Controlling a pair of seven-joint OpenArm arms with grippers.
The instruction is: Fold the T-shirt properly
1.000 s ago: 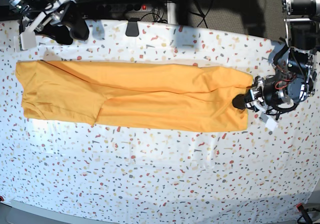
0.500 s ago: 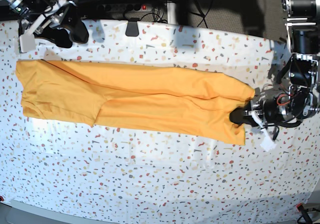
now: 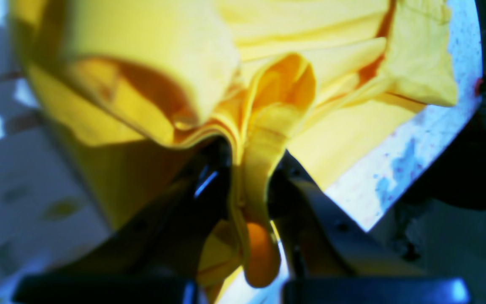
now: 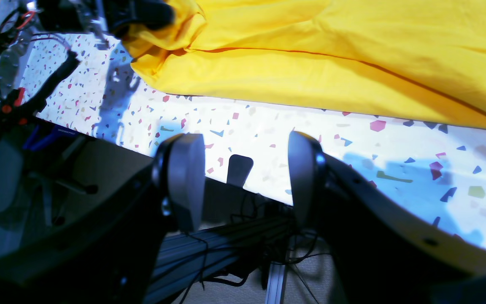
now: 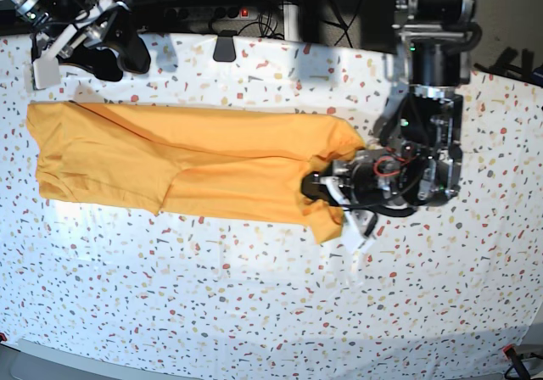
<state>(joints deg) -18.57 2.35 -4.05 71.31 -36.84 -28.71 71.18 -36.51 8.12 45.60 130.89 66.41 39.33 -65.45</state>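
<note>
The orange-yellow T-shirt [image 5: 170, 155] lies stretched across the table, folded into a long band. Its right end is lifted and bunched. My left gripper [image 5: 316, 185] is shut on that end, holding it over the band right of centre. In the left wrist view the black fingers [image 3: 209, 185] pinch a thick fold of the T-shirt [image 3: 150, 50]. My right gripper [image 5: 119, 56] hovers open at the far left corner, above the shirt's left end. In the right wrist view its grey pads [image 4: 186, 177] stand apart and empty, near the edge of the T-shirt [image 4: 331, 55].
A white speckled cover [image 5: 254, 312] spans the whole table. A black clamp [image 5: 225, 49] sits on the far edge, with a power strip [image 5: 225, 11] and cables behind it. The left arm's column [image 5: 433, 41] rises over the far right.
My left gripper has travelled leftwards over the table with the shirt's right end in it, so the shirt now looks shorter. The right arm has stayed where it was.
</note>
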